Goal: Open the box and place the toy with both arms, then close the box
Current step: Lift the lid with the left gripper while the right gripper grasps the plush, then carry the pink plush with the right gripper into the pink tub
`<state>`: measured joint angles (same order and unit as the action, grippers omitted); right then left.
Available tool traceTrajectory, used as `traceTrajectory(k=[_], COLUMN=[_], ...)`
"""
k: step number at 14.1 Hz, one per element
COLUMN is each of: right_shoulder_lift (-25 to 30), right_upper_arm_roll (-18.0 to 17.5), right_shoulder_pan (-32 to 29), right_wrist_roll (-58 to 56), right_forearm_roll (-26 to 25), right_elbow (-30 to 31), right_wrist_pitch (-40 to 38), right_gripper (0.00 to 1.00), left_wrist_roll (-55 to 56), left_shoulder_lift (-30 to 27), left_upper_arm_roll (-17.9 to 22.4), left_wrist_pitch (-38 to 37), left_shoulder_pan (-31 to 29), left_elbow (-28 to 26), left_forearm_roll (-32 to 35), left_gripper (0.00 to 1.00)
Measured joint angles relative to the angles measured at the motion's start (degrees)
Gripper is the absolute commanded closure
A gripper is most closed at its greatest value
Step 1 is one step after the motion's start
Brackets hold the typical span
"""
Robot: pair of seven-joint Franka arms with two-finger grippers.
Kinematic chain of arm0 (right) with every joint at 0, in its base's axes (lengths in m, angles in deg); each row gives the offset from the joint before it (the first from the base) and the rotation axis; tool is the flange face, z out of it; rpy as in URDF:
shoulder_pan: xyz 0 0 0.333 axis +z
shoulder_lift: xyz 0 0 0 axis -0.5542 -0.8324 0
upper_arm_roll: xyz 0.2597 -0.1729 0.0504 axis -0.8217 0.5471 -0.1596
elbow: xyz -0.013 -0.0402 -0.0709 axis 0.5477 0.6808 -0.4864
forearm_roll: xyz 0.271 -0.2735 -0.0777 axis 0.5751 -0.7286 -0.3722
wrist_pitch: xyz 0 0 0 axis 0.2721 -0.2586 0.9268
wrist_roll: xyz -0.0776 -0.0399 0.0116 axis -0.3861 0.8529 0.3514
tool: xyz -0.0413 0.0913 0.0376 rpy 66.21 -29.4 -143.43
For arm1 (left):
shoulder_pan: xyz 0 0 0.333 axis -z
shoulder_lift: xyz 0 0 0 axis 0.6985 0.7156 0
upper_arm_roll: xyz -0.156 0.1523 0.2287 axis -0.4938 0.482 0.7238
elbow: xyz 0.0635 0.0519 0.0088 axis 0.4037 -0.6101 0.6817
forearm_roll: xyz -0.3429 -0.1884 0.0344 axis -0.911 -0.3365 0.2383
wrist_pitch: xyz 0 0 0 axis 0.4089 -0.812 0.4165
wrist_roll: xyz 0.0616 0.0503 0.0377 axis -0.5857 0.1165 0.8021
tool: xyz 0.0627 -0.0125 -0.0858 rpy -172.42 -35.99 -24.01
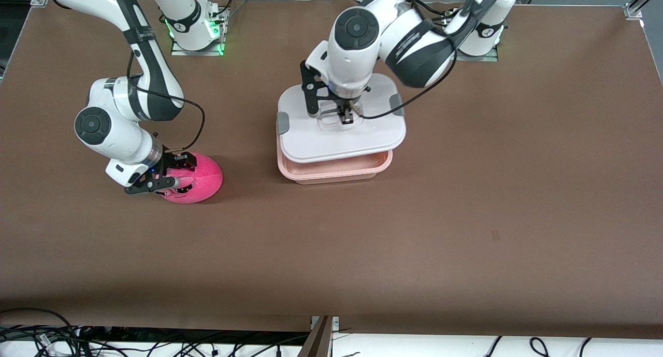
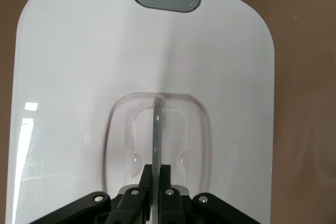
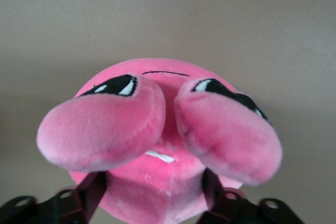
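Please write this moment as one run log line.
left claw: shut on lid handle | lid: shifted off box | right claw: around toy

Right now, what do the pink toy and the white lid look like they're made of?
The toy looks like soft plush fabric: fuzzy, matte, with stitched black eyes. The lid looks like hard smooth plastic, glossy white, since light glints off it; its handle seems solid grey plastic, because you can't see through it.

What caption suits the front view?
Left gripper lifts the white lid by its handle off the pink tub; right gripper straddles the plush toy.
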<state>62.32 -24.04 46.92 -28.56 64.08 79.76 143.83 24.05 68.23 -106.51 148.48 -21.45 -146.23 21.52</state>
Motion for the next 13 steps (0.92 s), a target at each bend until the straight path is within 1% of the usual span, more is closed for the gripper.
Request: traceTrajectory(k=[1, 4, 7, 11, 13], right_shoulder_lift=[-0.01, 0.02, 0.31, 1.50, 2.57], right_upper_arm_roll=[0.00, 0.00, -0.03, -0.77, -1.69], right_shoulder_pan=[0.00, 0.00, 0.02, 0.14, 0.30], right_wrist_roll=[0.00, -0.02, -2.35, -7.17, -11.86], right_forearm_roll=[0.00, 0.00, 0.00, -0.04, -0.07], right_elbow=[0.05, 0.04, -0.16, -0.85, -2.05], right_wrist_pitch=[0.06, 0.14, 0.20, 0.54, 0.44], right_gripper=[1.00, 1.00, 1.00, 1.00, 1.00], left_wrist_roll=[-0.23, -4.27, -12.73, -27.34, -35.13], left_shoulder_lift=[-1.19, -4.06, -6.00, -6.63, -6.61], left_upper_arm_roll=[0.04, 0.19, 0.65, 0.83, 0.90], left_wrist_pitch=[-2.34, -9.15, -15.09, -17.86, -17.94], left_shoulder_pan=[-1.40, -8.08, -17.53, -33.01, -38.90], left_elbow=[0.01, 0.03, 0.07, 1.00, 1.20], left_forearm_roll=[0.00, 0.03, 0.26, 0.32, 0.33], left_gripper=[1.00, 1.00, 1.00, 1.00, 1.00])
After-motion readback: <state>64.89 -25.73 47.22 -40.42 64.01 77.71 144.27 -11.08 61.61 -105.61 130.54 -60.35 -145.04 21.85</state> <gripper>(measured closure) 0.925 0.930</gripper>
